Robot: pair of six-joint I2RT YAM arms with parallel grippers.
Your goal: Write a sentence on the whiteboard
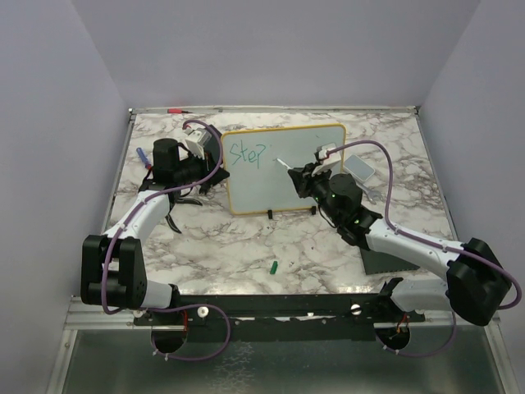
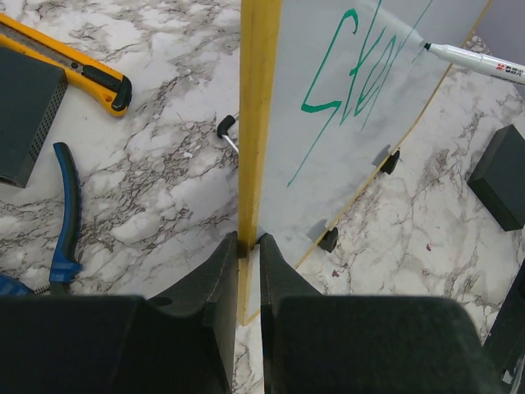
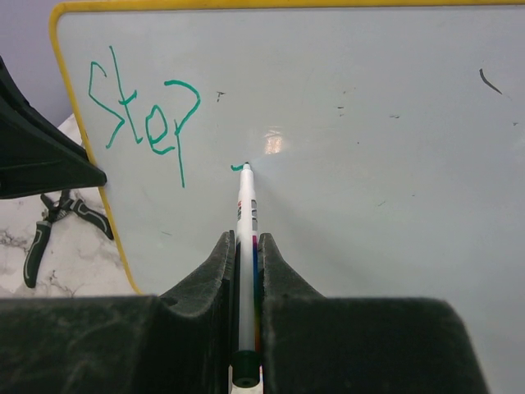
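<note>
The whiteboard (image 1: 287,185), white with a yellow-orange frame, stands upright on two small black feet at mid-table. My left gripper (image 2: 248,240) is shut on its left frame edge (image 2: 258,123); from above it shows at the board's left side (image 1: 218,162). Green writing "Step" (image 1: 248,153) sits at the board's upper left (image 3: 143,115). My right gripper (image 3: 246,238) is shut on a white marker (image 3: 245,205). The marker's tip touches the board just right of and below the word, beside a short green stroke (image 3: 239,167). The marker (image 1: 285,165) points left from the right gripper (image 1: 297,174).
A green cap (image 1: 274,267) lies on the marble in front of the board. A black pad (image 1: 385,258) is near the right arm and a grey block (image 1: 358,169) sits right of the board. Pliers (image 1: 176,209), a yellow utility knife (image 2: 74,70) and a black box (image 2: 29,111) lie left.
</note>
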